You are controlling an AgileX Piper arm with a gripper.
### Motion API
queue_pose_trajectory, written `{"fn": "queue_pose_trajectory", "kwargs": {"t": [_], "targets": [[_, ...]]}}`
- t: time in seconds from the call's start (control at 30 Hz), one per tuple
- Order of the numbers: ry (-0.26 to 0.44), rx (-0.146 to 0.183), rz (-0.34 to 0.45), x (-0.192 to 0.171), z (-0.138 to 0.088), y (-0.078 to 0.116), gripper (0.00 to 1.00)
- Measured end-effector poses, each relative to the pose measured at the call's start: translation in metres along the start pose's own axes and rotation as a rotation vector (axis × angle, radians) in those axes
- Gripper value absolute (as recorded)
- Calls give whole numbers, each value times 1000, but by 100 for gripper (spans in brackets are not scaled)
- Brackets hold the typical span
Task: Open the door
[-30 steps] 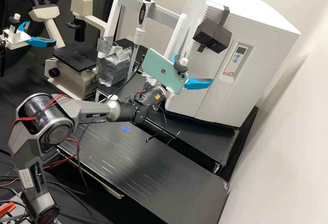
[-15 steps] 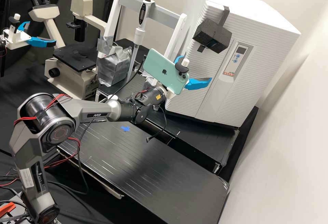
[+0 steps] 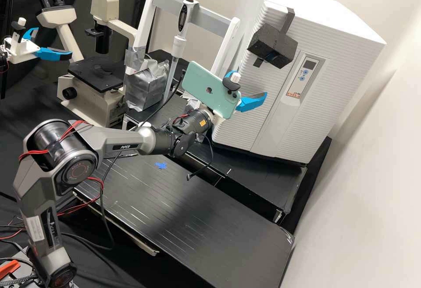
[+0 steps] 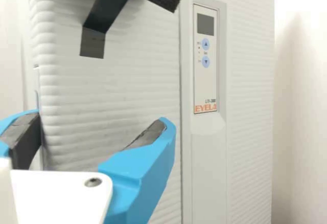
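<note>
At the white cabinet (image 3: 351, 55), door (image 3: 252, 125) looks shut and hasn't budged. Fingers (image 3: 253, 103) are in front of it, spread, pinching nothing. Over the last second the fingertip nearer the control panel (image 3: 302, 76) has swung in and up slightly; the arm has barely shifted. I read it as lining up on the door's free edge (image 4: 47, 81), pull still to come. Phone (image 3: 208, 90) hides part of the finger mount; can't tell if anything touches the door.
</note>
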Motion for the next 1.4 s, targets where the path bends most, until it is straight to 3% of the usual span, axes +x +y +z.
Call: {"fn": "queue_pose_trajectory", "kwargs": {"t": [0.63, 1.17, 1.4], "targets": [[11, -38, -10, 0, -5, -5, 0], [11, -36, -11, 0, -4, -6, 0], [15, -34, -13, -7, 7, -6, 0]]}}
